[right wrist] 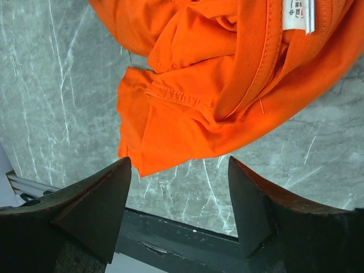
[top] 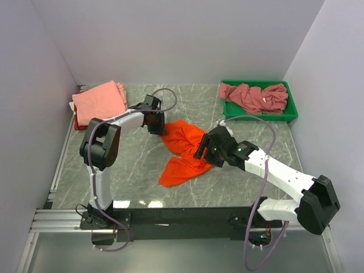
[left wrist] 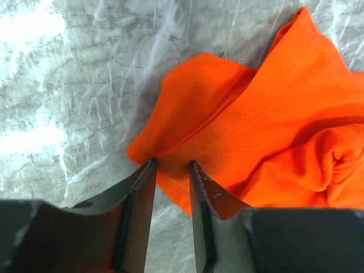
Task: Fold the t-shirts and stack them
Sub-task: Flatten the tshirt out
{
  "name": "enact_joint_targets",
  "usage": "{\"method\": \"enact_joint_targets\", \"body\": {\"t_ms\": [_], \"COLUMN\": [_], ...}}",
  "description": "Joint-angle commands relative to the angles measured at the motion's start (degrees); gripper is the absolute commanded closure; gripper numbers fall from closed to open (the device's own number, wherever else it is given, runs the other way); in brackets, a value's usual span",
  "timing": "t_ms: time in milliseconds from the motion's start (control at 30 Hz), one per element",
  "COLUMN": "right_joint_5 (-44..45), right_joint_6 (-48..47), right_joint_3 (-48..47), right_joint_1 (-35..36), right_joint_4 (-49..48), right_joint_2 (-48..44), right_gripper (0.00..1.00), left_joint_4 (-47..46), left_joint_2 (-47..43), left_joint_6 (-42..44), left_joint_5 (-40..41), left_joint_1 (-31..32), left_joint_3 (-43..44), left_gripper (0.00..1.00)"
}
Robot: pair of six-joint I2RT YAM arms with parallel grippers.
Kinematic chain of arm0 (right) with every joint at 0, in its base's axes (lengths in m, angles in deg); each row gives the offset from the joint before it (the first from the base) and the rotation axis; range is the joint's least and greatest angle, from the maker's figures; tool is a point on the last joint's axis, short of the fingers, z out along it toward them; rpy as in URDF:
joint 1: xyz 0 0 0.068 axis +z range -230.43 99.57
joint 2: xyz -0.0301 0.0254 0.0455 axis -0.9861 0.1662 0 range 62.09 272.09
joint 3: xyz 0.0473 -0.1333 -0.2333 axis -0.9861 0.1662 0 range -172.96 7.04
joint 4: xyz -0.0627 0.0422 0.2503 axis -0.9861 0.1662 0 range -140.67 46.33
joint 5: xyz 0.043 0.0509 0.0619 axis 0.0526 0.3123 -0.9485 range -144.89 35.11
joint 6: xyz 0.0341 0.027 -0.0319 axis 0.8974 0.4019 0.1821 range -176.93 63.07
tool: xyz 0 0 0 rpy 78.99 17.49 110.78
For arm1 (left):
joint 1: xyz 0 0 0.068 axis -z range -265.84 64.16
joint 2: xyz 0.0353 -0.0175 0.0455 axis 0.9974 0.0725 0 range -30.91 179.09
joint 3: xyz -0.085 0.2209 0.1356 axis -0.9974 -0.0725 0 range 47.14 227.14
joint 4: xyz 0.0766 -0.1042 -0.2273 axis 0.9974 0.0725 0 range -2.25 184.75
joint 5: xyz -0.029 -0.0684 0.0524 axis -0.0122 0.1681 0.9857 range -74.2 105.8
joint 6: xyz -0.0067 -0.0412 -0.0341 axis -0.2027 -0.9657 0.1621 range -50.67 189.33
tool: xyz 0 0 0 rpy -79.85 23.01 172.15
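- Three lots of cloth out on the marble table, going by the view from above.
- Centre stage: the orange t-shirt, crumpled and bunched mid-table, one lobe trailing toward the near edge.
- Back left, hard against the wall: a folded salmon-pink t-shirt, lying flat, with a red edge peeking out beneath it.
- Back right: a heap of dusty rose t-shirts, unfolded and tangled, inside the green bin.
- Over to the left gripper, down at the far left edge of the orange t-shirt.
- From the left wrist camera: fingers drawn close, only a narrow slit between them, with a folded hem of orange cloth right at the tips.
- Clamped on that hem, or merely straddling it? Cannot tell from here.
- Across to the right gripper, raised at the right side of the same shirt, opposite the left one.
- From the right wrist camera: jaws spread wide, plainly released, with a loose corner of orange cloth just beyond the tips over bare marble.
- Also in that view: a stitched hem running through the folds, and a white label up at the top edge.
- Well apart from both claws: the pink shirt and the bin.
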Motion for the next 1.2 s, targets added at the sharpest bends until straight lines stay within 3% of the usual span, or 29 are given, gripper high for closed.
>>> {"method": "enact_joint_targets", "body": {"t_ms": [0, 267, 367, 400, 433, 800, 1167], "right_joint_5": [0.81, 0.9, 0.99, 0.99, 1.08, 2.57, 1.34], "right_joint_6": [0.14, -0.03, -0.03, 0.06, 0.06, -2.93, -5.13], "right_joint_3": [-1.3, -1.92, -2.0, -2.0, -2.0, -5.07, -9.56], "right_joint_1": [0.6, 1.04, 1.04, 1.13, 1.04, 1.21, 1.21], "right_joint_4": [0.52, 0.87, 0.96, 1.05, 1.05, 2.19, 1.4], "right_joint_2": [-0.83, -0.48, -0.57, -0.57, -0.57, 2.68, 9.63], "right_gripper": [0.25, 0.25, 0.25, 0.25, 0.25, 0.24, 0.24], "left_joint_4": [0.55, -0.15, 0.02, 0.02, 0.11, 5.56, 5.47], "left_joint_2": [0.38, 1.61, 2.58, 2.76, 2.58, -5.33, -6.03], "left_joint_6": [1.37, 2.33, 2.95, 3.21, 3.21, 2.51, 2.07], "left_joint_5": [2.88, 2.62, 2.45, 2.27, 1.83, 1.56, 1.3], "left_joint_1": [0.5, 1.56, 2.35, 2.44, 2.61, 2.61, 2.61], "left_joint_3": [2.07, 2.07, 2.5, 2.77, 2.77, 6.2, 1.8], "left_gripper": [0.65, 0.73, 0.84, 0.97, 1.0, 0.96, 0.89]}}
